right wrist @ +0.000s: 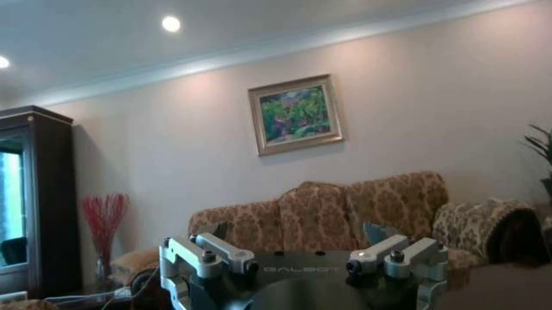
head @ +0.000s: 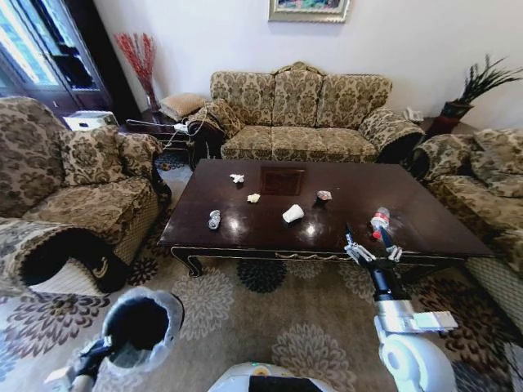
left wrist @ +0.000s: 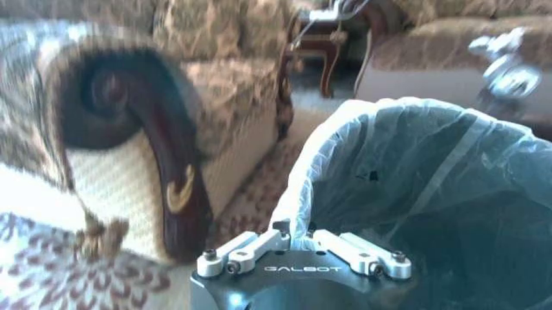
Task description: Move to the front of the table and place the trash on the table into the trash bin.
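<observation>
The dark glossy table [head: 270, 237] stands ahead of me. On it lie two white paper wads [head: 237, 177] [head: 253, 198], a crinkled wrapper [head: 324, 195], a tipped white paper cup [head: 292, 214], a small clear piece [head: 214, 219] and a clear bottle with a red label [head: 379, 220]. My right gripper [head: 373, 247] hovers open at the table's front edge, just short of the bottle; its fingers [right wrist: 211, 244] hold nothing. Low on my left, the bag-lined trash bin [head: 139, 325] [left wrist: 431, 194] hangs from my left gripper [head: 102, 349] [left wrist: 298, 240], shut on its rim.
A patterned armchair [head: 73, 196] [left wrist: 129, 129] stands close on the left of the bin. A three-seat sofa [head: 298, 114] lies behind the table and another armchair [head: 482, 188] on the right. Floral carpet [head: 270, 327] lies open between me and the table.
</observation>
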Tool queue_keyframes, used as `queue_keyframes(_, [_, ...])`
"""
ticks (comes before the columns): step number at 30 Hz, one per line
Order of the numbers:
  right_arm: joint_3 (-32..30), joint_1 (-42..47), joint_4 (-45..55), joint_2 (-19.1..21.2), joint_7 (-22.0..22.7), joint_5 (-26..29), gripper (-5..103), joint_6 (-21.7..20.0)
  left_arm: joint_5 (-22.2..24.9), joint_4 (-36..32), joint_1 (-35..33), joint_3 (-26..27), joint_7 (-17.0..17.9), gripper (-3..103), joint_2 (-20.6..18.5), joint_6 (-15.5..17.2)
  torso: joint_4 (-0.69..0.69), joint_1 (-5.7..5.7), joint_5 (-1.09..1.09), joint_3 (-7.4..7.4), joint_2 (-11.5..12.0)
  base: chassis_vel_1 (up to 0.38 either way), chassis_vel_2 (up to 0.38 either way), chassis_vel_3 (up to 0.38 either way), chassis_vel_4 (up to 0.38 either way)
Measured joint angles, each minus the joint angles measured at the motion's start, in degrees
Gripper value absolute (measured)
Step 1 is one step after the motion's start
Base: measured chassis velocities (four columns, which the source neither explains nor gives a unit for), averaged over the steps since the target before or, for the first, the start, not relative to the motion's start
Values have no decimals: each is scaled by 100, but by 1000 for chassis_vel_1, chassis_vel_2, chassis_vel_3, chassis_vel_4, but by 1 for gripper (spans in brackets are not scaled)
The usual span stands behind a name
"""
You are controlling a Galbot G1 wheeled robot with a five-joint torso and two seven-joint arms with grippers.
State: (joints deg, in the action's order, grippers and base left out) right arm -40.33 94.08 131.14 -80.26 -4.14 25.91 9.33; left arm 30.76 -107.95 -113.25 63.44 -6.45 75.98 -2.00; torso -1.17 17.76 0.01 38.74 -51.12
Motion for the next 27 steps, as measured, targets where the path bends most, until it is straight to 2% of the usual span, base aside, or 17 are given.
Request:
queue_keyframes(1, [20,-5,-39,-11,38,-28,100,59,19,-385,-200,65,55,1,48,26,-1,0,0,0,0,0,0,0,0])
queue_keyframes(2, [20,-5,-39,-11,38,-28,100,59,19,-385,-200,65,55,1,48,26,-1,0,0,0,0,0,0,0,0])
queue_keyframes(5, [80,36,-51,-14,88,-44,100,131,138,-1185,-549,191,242,1,135,69,1,0,-3,0,0,0,0,0,0])
queue_keyframes(6, [80,36,-51,-14,88,-44,100,131,138,-1185,-549,191,242,1,135,69,1,0,-3,0,0,0,0,0,0])
queue_keyframes(9, [69,80,32,-16,46,-39,100,197,184,-2063,-841,261,439,1,293,64,0,0,-1,0,0,0,0,0,0])
queue_keyframes(10, [69,80,32,-16,46,-39,100,197,184,-2063,-841,261,439,1,293,64,0,0,-1,0,0,0,0,0,0])
queue_keyframes(12, [-4,119,77,-40,27,-42,100,250,219,-2683,-942,280,542,1,367,82,0,0,2,0,0,0,0,0,0])
queue_keyframes(13, [-4,119,77,-40,27,-42,100,250,219,-2683,-942,280,542,1,367,82,0,0,2,0,0,0,0,0,0])
queue_keyframes(16, [-59,114,74,-60,28,-44,100,267,303,-3396,-977,336,683,1,336,286,0,0,1,0,0,0,0,0,0])
queue_keyframes(17, [-58,112,63,-58,28,-45,100,267,362,-3537,-934,393,725,1,229,437,-1,0,1,0,0,0,0,0,0])
queue_keyframes(18, [-58,112,63,-58,28,-45,100,267,362,-3537,-934,393,725,1,229,437,-1,0,1,0,0,0,0,0,0])
queue_keyframes(21, [-12,110,6,-47,-37,-97,100,249,833,-3639,-497,688,893,1,-382,1044,0,0,-4,1,1,0,0,0,0])
queue_keyframes(22, [-12,110,6,-47,-37,-97,100,249,833,-3639,-497,688,893,1,-382,1044,0,0,-4,1,1,0,0,0,0])
queue_keyframes(24, [49,108,-27,-61,-129,-176,100,199,1230,-3638,-89,830,1009,1,-838,1290,1,1,-4,1,1,0,0,0,0])
queue_keyframes(25, [49,108,-27,-61,-129,-176,100,199,1230,-3638,-89,830,1009,1,-838,1290,1,1,-4,1,1,0,0,0,0])
queue_keyframes(27, [131,122,-85,-86,-298,-299,100,170,1465,-3506,414,859,1033,1,-1228,1375,2,2,-2,1,1,0,0,0,0])
